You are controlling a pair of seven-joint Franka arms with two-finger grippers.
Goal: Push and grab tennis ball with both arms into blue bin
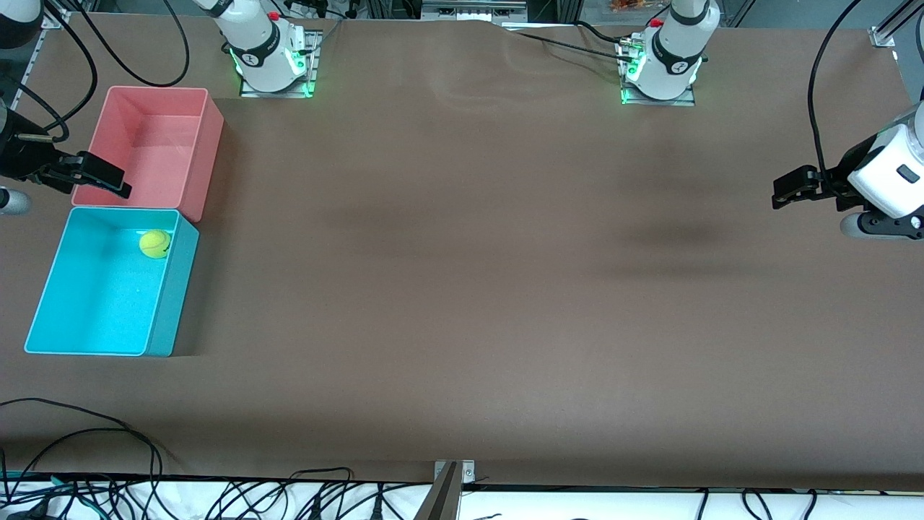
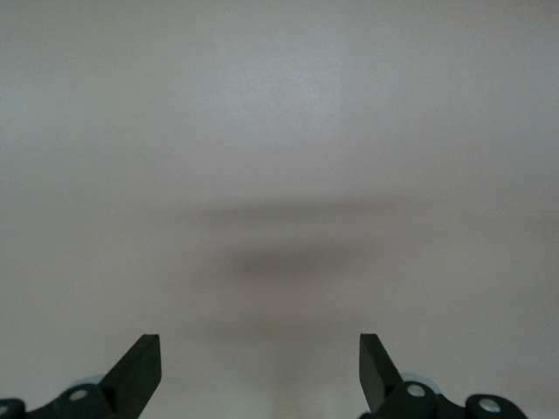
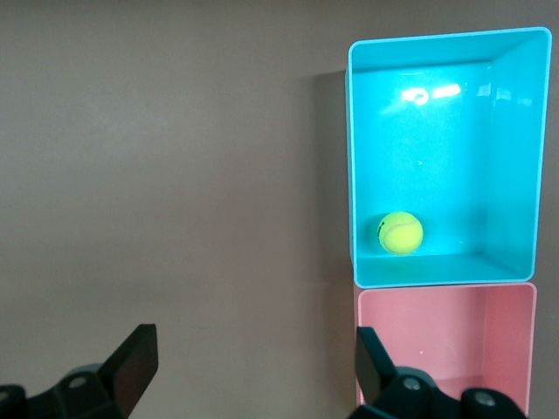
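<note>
Tennis ball, fuzzy yellow-green, in blue bin, left gripper and right gripper fingers released, empty.

Yellow-green tennis ball, cyan blue bin, pink bin, brown table.

The table wears a matt brown covering, cloth-like and faintly rippled between the arm bases. Under the right gripper, whose matt black fingers stand spread, the blue bin looks like smooth glossy plastic, its floor catching bright glints, and the tennis ball in it is fuzzy, dull yellow-green felt. Touching that bin, the pink bin is smooth plastic with a softer sheen. The left gripper, fingers spread, is the same matt black over bare covering. The arm shells are glossy white.
</note>
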